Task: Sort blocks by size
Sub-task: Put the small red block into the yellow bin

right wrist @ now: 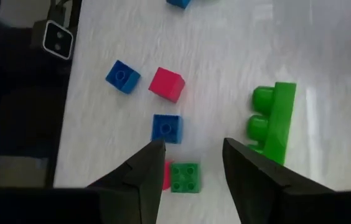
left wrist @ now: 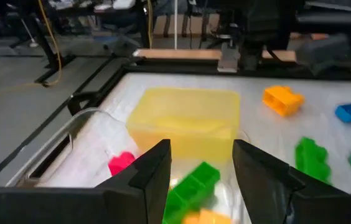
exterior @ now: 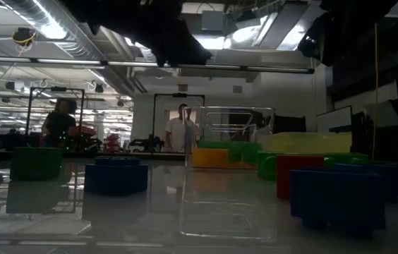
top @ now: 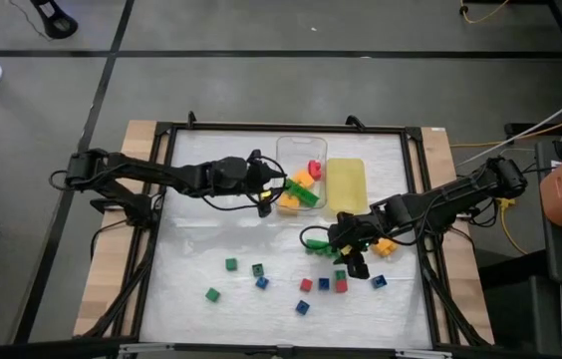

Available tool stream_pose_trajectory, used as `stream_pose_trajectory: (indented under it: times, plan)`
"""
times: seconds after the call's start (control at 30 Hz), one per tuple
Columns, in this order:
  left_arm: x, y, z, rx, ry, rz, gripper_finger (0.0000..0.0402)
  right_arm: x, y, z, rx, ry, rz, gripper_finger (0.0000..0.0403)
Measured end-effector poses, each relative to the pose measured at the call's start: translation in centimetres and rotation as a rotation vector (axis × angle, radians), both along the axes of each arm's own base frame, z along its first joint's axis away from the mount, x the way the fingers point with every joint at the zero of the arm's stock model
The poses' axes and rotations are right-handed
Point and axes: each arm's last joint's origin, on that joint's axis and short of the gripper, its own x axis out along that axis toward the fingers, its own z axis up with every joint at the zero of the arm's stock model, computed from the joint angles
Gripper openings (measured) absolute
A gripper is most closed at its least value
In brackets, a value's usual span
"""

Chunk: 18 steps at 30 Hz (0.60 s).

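Observation:
The clear tray point(top: 299, 150) holds a long green bar point(top: 301, 192), orange pieces point(top: 301, 179) and a red piece point(top: 314, 168). My left gripper point(top: 271, 194) stands open at the tray's left side. In its wrist view the bar point(left wrist: 191, 186) lies below and between the open fingers point(left wrist: 201, 148), resting on an orange piece point(left wrist: 206, 218). My right gripper point(top: 351, 257) hangs open over small cubes point(right wrist: 165, 127), with nothing between its fingers point(right wrist: 193, 144). A second green bar point(right wrist: 275, 121) lies on the table beside it.
The yellow tray point(top: 346, 184) stands right of the clear one. An orange block point(top: 386, 246) lies by the right arm. Several small green, blue and red cubes point(top: 306, 285) are scattered along the near half of the white mat. People stand in the room behind point(exterior: 181, 127).

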Motion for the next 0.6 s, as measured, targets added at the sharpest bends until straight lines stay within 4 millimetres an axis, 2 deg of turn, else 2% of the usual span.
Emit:
stream_pose_trajectory:
  times: [0.13, 0.27, 0.6]
  plan:
    - [-1.6, -0.6, 0.8, -0.009, 0.073, -0.015, 0.0157, -0.4, 0.8, -0.1, 0.039, 0.036, 0.006, 0.0163]
    - [-2.9, -1.3, 1.1, -0.042, 0.145, -0.023, 0.0157, -1.1, 2.4, -0.1, 0.009, 0.028, 0.051, 0.0163]
    - [-4.0, -4.0, 0.3, -0.083, 0.27, -0.093, 0.0157, -3.1, 6.0, -0.1, -0.132, -0.049, 0.023, 0.0163]
